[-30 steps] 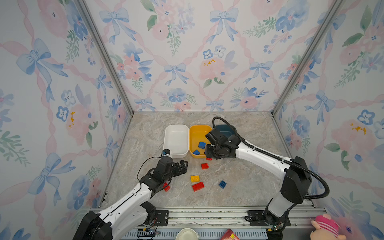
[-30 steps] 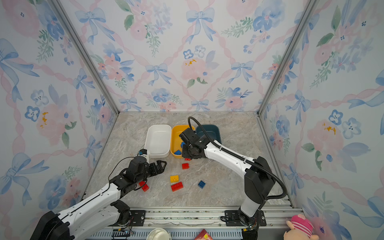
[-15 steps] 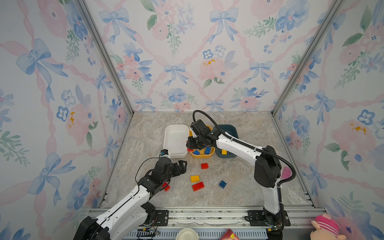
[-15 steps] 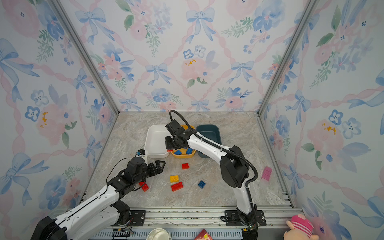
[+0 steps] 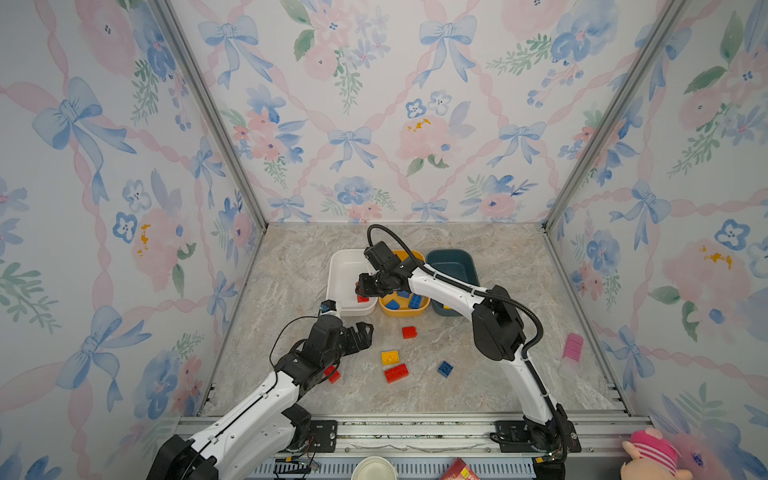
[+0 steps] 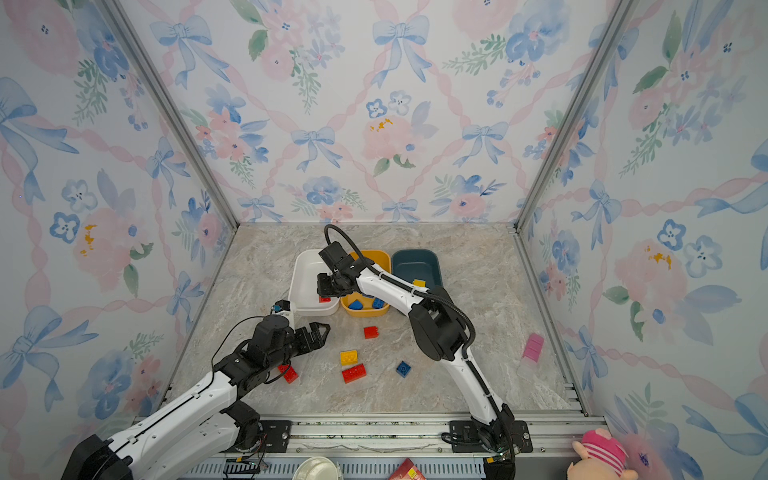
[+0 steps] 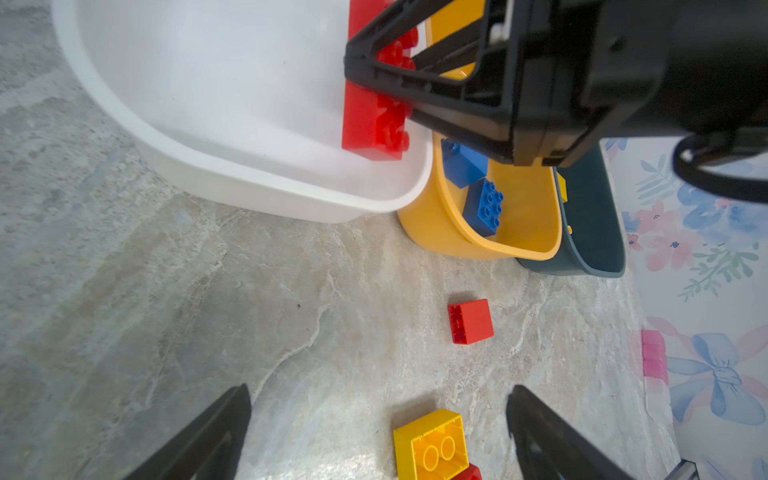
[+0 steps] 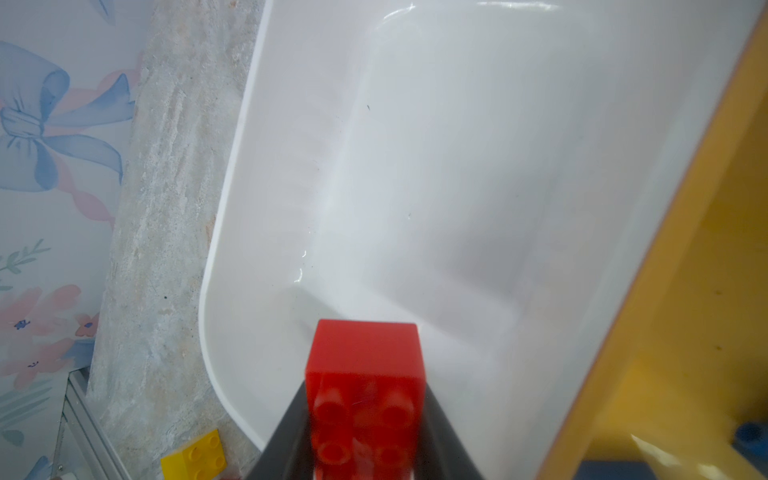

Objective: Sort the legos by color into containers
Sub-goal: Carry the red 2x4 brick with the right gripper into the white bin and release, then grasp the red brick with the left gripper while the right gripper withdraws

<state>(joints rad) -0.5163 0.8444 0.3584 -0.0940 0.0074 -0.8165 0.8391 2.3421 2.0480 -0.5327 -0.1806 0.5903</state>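
Observation:
My right gripper (image 5: 365, 289) is shut on a red lego (image 8: 365, 374) and holds it low over the near right corner of the white container (image 5: 338, 282). Beside that stand the yellow-orange container (image 5: 403, 311), holding blue legos (image 5: 409, 300), and the teal container (image 5: 451, 262), holding a yellow lego (image 6: 419, 283). My left gripper (image 5: 361, 332) is open and empty above the table, in front of the white container. Loose on the table lie a red square lego (image 5: 409, 332), a yellow lego (image 7: 432, 444), a red oblong lego (image 5: 396, 372), a blue lego (image 5: 445, 368) and a red lego (image 5: 333, 376) by my left arm.
A pink block (image 5: 572, 345) lies near the right wall. Beyond the front rail are a pink plush toy (image 5: 648, 453) and a paper cup (image 5: 374, 469). Patterned walls close the table on three sides.
My right gripper has carried the red lego leftward, from in front of the yellow-orange container to over the white container. My left arm has hardly moved.

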